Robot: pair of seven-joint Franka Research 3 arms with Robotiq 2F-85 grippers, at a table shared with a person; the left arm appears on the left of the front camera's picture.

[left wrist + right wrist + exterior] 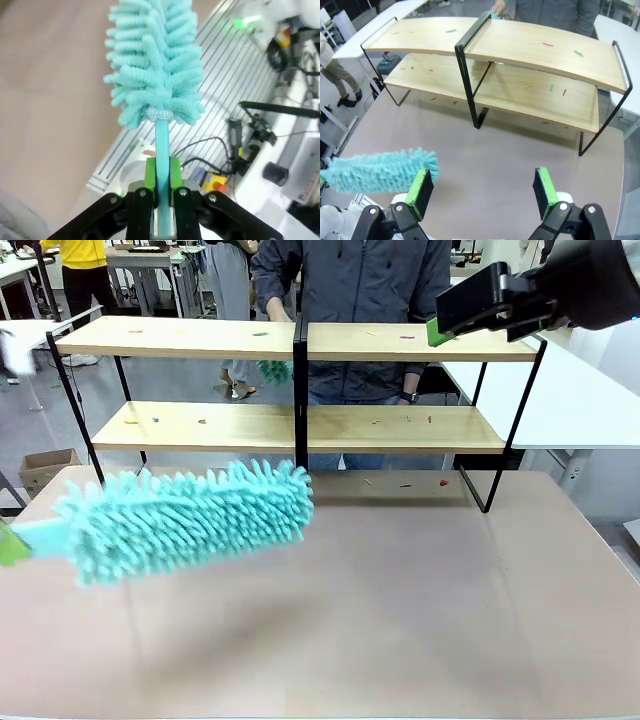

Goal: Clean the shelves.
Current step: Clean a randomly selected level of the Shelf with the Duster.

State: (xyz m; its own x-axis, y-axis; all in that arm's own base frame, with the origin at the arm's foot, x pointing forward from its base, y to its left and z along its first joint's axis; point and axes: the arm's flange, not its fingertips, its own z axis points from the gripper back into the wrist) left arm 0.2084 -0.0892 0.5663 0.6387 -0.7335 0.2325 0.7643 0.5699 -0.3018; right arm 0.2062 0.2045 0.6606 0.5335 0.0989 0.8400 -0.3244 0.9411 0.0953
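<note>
Here, a shaggy teal duster (190,520) is pinched by its thin handle in the left gripper (162,175), at nine o'clock over the matte brown table (430,600). The right gripper (482,192) is spread. The shelves (220,425), pale wood on a thin black frame, are seen at twelve o'clock.

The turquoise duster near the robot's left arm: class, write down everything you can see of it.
The duster has a fat head of soft turquoise chenille-like strands, apparently microfibre, on a slim, smooth turquoise handle. The left claw is shut on that handle, green pads pressing either side. It lies roughly level, head pointing toward the table's middle, apparently raised above the brown tabletop, in front of the shelves.
</note>
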